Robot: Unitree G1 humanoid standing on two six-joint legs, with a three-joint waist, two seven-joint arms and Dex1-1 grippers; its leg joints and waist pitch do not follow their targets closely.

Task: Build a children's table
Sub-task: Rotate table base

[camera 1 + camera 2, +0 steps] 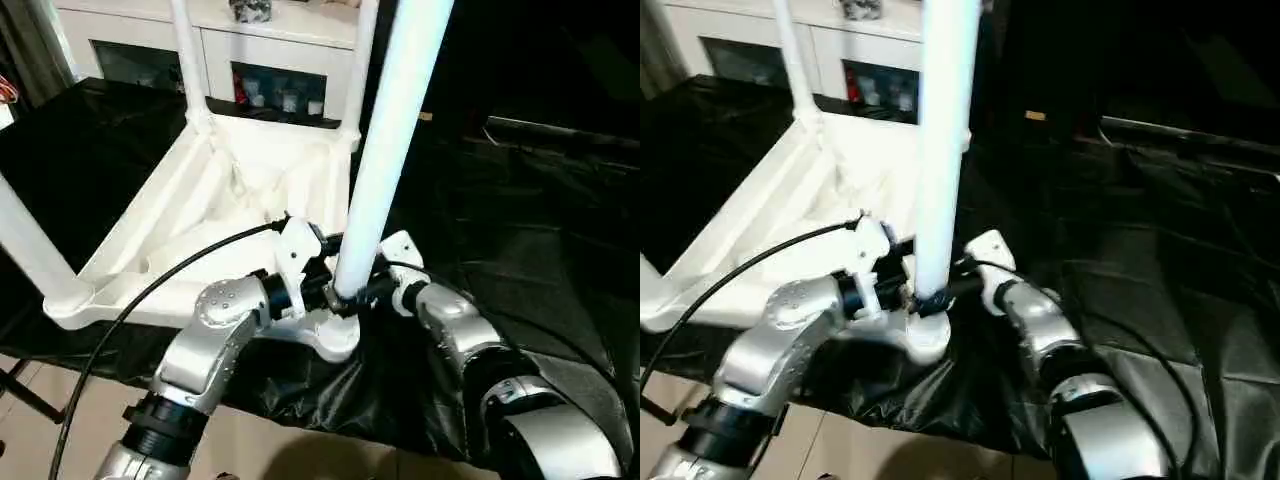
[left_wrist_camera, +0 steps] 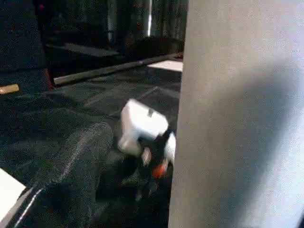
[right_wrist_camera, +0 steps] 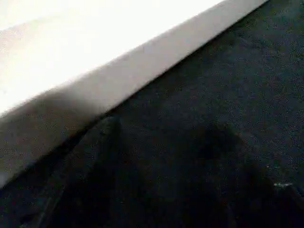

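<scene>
Now: both grippers at the near-right socket of the upturned white plastic ribbed tabletop.
Left gripper spread beside the long white tube leg; right gripper partly open at the leg's base.

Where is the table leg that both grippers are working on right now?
In the left eye view the leg stands upright in the tabletop's near right corner socket, between the left gripper and right gripper.

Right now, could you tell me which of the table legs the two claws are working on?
The near right leg, standing in the corner socket closest to the robot; both claws flank its base, while the other legs stand untouched.
</scene>
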